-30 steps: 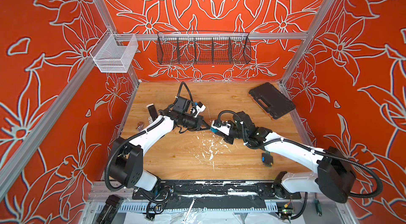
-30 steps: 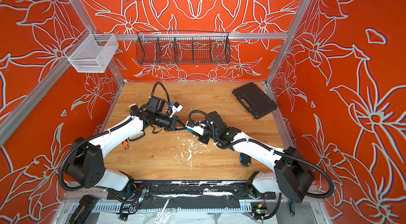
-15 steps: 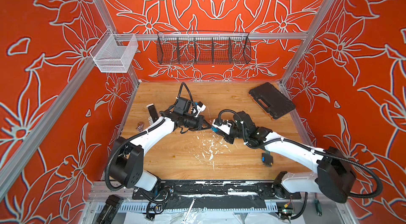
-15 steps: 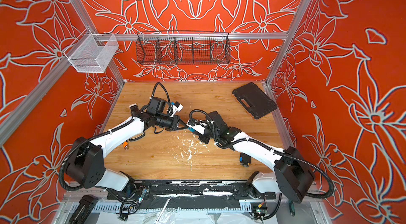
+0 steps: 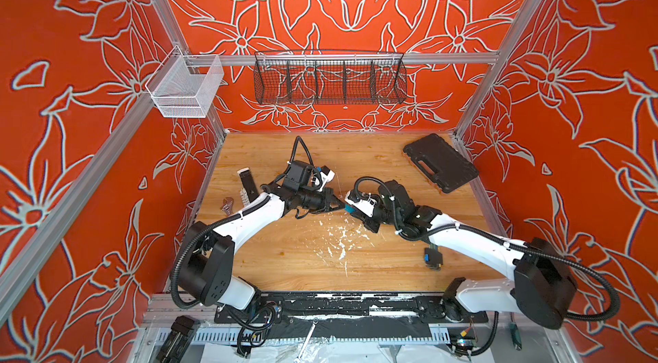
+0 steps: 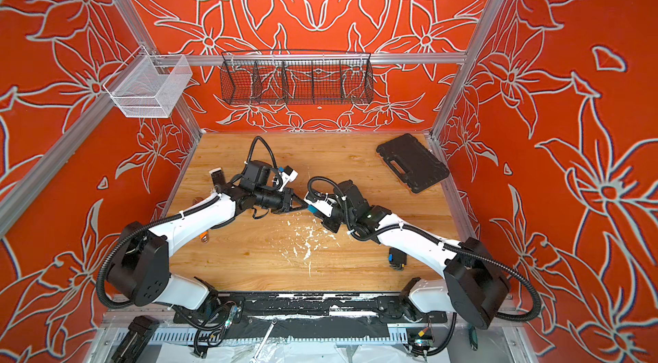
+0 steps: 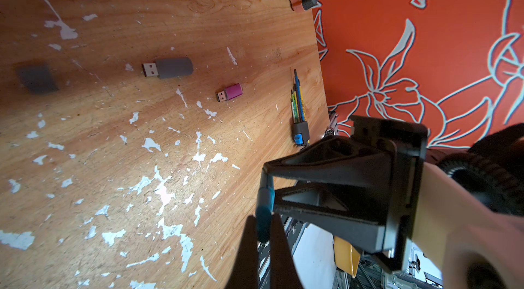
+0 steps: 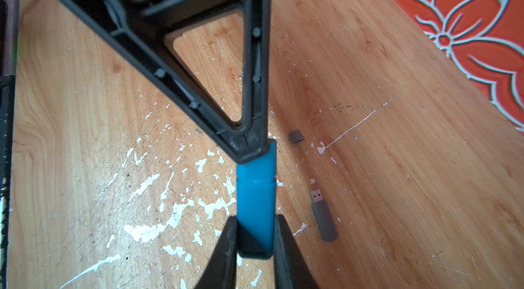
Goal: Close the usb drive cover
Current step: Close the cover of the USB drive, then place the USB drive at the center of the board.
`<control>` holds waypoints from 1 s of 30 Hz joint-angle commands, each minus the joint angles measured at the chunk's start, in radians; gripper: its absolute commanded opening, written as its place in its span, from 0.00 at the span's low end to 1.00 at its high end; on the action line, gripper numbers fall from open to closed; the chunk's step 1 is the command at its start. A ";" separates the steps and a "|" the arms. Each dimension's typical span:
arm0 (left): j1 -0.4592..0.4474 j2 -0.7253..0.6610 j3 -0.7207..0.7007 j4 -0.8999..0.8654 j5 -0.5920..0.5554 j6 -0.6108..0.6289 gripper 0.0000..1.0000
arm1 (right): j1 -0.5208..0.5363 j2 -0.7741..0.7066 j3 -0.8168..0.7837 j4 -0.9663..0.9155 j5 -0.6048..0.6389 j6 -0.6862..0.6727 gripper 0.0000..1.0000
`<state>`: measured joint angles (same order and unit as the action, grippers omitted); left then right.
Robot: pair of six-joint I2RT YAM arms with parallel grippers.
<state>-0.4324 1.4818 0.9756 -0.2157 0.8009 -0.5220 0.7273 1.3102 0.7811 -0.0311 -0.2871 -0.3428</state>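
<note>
A blue usb drive (image 8: 256, 202) is held in the air between my two grippers above the middle of the table; both top views show it as a small blue piece (image 5: 349, 208) (image 6: 311, 208). My right gripper (image 8: 256, 218) is shut on the drive's body. My left gripper (image 7: 263, 219) is shut on the blue cover (image 8: 259, 160) at the other end. The cover sits on the drive, with a thin seam between them. The two grippers (image 5: 342, 206) (image 5: 356, 211) meet tip to tip.
On the wood lie a grey uncapped drive (image 7: 170, 67), its grey cap (image 7: 37, 77), a pink uncapped drive (image 7: 231, 92) and a hex key set (image 7: 299, 114). A black case (image 5: 439, 161) lies at the back right. A wrench (image 5: 226, 205) lies by the left wall.
My left gripper has edged a little toward the right gripper, closing the gap between them. Both stay shut.
</note>
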 commanded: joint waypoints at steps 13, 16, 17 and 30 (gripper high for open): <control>-0.046 0.018 -0.011 -0.060 -0.012 0.029 0.05 | 0.003 -0.009 0.030 0.092 -0.046 -0.085 0.10; -0.024 -0.020 0.004 -0.078 -0.052 0.046 0.36 | 0.002 0.004 0.017 0.045 -0.035 -0.108 0.10; -0.011 -0.030 0.008 -0.086 -0.062 0.050 0.42 | 0.003 0.006 0.012 0.029 -0.024 -0.113 0.11; 0.196 -0.244 -0.076 -0.116 -0.196 0.092 0.52 | -0.002 0.089 0.015 -0.337 0.078 -0.299 0.11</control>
<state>-0.2420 1.2465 0.9142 -0.3012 0.6327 -0.4606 0.7258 1.3632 0.7731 -0.2554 -0.2379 -0.5732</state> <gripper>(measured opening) 0.520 0.218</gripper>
